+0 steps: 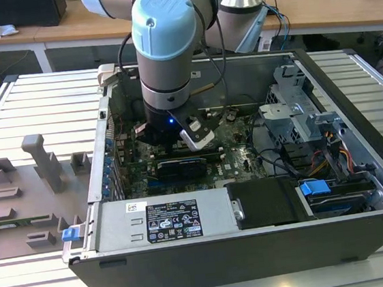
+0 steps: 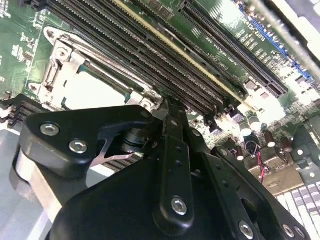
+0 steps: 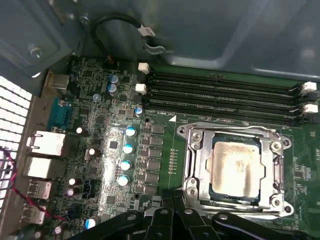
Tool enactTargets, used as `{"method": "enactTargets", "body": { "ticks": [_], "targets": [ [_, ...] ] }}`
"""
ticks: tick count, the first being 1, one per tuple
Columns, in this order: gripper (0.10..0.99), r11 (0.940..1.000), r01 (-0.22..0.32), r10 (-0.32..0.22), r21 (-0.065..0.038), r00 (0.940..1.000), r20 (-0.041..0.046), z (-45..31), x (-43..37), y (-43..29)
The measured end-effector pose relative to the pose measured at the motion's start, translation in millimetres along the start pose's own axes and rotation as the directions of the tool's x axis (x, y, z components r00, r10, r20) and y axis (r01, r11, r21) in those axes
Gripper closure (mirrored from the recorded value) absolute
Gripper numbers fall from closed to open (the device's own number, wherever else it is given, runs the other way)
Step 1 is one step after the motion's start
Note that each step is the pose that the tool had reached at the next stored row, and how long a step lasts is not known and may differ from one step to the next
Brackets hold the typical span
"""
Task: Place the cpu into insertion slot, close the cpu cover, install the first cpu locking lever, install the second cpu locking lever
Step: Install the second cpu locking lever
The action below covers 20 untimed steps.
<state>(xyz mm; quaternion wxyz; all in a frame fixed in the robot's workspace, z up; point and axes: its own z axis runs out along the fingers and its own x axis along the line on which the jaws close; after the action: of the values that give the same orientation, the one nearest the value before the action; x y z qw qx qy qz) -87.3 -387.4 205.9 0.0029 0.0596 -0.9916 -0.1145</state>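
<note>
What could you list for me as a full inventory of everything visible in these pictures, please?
computer case: one, dark grey, open on a slatted table.
motherboard: one, green, inside the case.
cpu: one, pale silver, seated in the insertion slot.
cpu cover: one, silvery frame, lying down around the cpu.
memory slots: eight, black, long rows beside the socket.
capacitors: several, blue-topped, in a row beside the socket.
power supply: one, grey with a label, at the case's near side.
fixture tray: one, grey-brown, at the exterior view's left.
blue tab: one, on the drive bay.
arm: one, grey and light blue, reaching into the case.
gripper: one, black, just above the socket's edge.
</note>
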Motion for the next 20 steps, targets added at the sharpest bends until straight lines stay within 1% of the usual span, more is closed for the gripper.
{"method": "enactTargets", "body": {
  "ticks": [1,2,4,5,6,8,10,12,13,15,16,17,19,20],
  "targets": [
    [0.980,1.0000,0.000,0.000,0.000,1.0000,-0.0002,-3.7,0.0,0.9],
    [0.980,1.0000,0.000,0.000,0.000,1.0000,-0.0001,-11.1,-0.3,3.3],
    [0.980,1.0000,0.000,0.000,0.000,1.0000,-0.0007,-12.1,-2.4,4.5],
    [0.980,1.0000,-0.001,0.001,0.000,1.0000,-0.0024,-12.1,-4.9,4.6],
    [0.980,1.0000,-0.002,0.002,-0.001,1.0000,-0.0073,-12.1,-10.1,4.4],
    [0.980,1.0000,-0.004,0.004,-0.002,0.9999,-0.0149,-12.1,-17.0,4.1],
    [0.980,1.0000,-0.006,0.006,-0.003,0.9997,-0.0245,-12.1,-25.2,3.8],
    [0.980,1.0000,-0.008,0.008,-0.004,0.9993,-0.0360,-12.0,-35.2,3.7],
    [0.980,0.9999,-0.011,0.011,-0.005,0.9989,-0.0466,-11.8,-44.5,4.0],
    [0.980,0.9999,-0.012,0.012,-0.006,0.9985,-0.0525,-11.4,-50.1,5.1],
    [0.980,0.9999,-0.013,0.012,-0.006,0.9985,-0.0539,-11.1,-51.3,6.5],
    [0.980,0.9999,-0.013,0.013,-0.004,0.9984,-0.0543,-10.6,-52.0,8.6],
    [0.980,0.9998,-0.013,0.014,0.014,0.9983,-0.0560,-9.5,-53.0,13.2],
    [0.980,0.9995,-0.013,0.015,0.030,0.9982,-0.0577,-8.8,-53.5,16.3]
  ]
}}
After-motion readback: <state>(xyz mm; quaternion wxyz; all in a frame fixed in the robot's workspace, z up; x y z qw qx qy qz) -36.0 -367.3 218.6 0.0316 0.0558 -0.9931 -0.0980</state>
